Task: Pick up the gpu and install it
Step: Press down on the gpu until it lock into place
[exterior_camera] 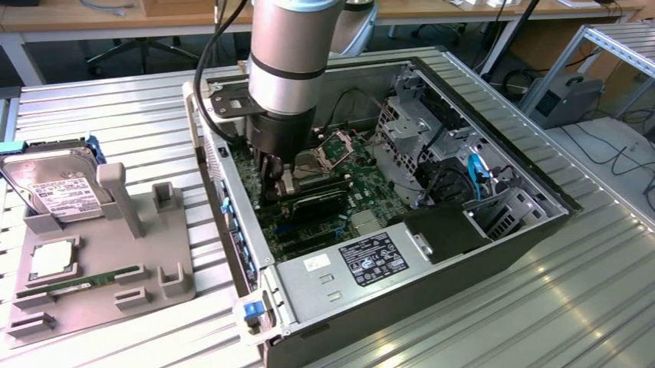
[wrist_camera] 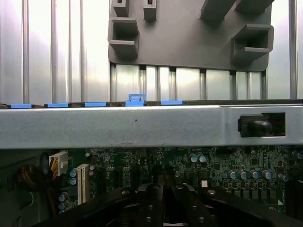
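Your claw [exterior_camera: 274,184] is down inside the open computer case [exterior_camera: 532,230], low over the green motherboard [exterior_camera: 358,188], and its black fingers [wrist_camera: 151,203] are drawn tight together. In the wrist view the two fingers meet with barely a slit between them, just above the board's slots and capacitors, so you cannot tell from there whether anything thin is pinched between them. In the exterior view the gpu [exterior_camera: 319,205] reads as a dark flat card lying across the motherboard just to the right of the claw tip, near the square processor socket [exterior_camera: 312,162]; whether the fingers touch it is not clear. The case lies on its side on the ribbed metal tabletop [exterior_camera: 113,115], with the power supply [exterior_camera: 353,268] at its near end and the drive cage [exterior_camera: 419,130] toward the far right. To the exterior view's left, well apart from the case, the grey holder tray [exterior_camera: 153,264] sits on the tabletop, carrying the silver hard drive [exterior_camera: 57,188] with its white label, a square processor [exterior_camera: 54,261] and a narrow green memory stick [exterior_camera: 87,282].
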`<state>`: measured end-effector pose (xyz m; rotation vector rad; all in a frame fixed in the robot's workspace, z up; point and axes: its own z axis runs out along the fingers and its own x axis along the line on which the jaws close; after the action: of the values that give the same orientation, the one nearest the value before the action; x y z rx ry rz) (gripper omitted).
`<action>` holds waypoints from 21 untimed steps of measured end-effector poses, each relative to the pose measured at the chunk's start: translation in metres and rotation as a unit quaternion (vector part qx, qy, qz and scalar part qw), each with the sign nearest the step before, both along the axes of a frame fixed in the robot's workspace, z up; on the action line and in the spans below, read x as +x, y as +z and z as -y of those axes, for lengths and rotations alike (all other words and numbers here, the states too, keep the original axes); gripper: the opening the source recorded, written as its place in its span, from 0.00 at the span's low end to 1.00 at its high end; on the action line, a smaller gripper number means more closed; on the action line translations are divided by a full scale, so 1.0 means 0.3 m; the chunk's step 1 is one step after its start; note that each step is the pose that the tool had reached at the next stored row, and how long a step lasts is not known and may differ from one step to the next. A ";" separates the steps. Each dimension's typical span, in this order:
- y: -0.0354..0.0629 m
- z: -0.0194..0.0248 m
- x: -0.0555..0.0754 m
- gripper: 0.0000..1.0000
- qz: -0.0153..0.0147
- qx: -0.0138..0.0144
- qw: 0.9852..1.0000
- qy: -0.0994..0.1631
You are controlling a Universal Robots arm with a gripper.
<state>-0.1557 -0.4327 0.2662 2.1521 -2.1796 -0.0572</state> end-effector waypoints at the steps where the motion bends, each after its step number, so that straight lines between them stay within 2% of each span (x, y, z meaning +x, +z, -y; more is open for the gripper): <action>1: 0.004 0.000 0.000 0.11 0.000 0.000 1.000 0.000; 8: 0.047 0.000 0.000 0.11 0.000 0.000 1.000 0.000; 21: 0.052 0.017 -0.040 0.11 0.003 0.000 1.000 0.000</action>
<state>-0.1676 -0.4377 0.2820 2.1553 -2.1831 -0.0505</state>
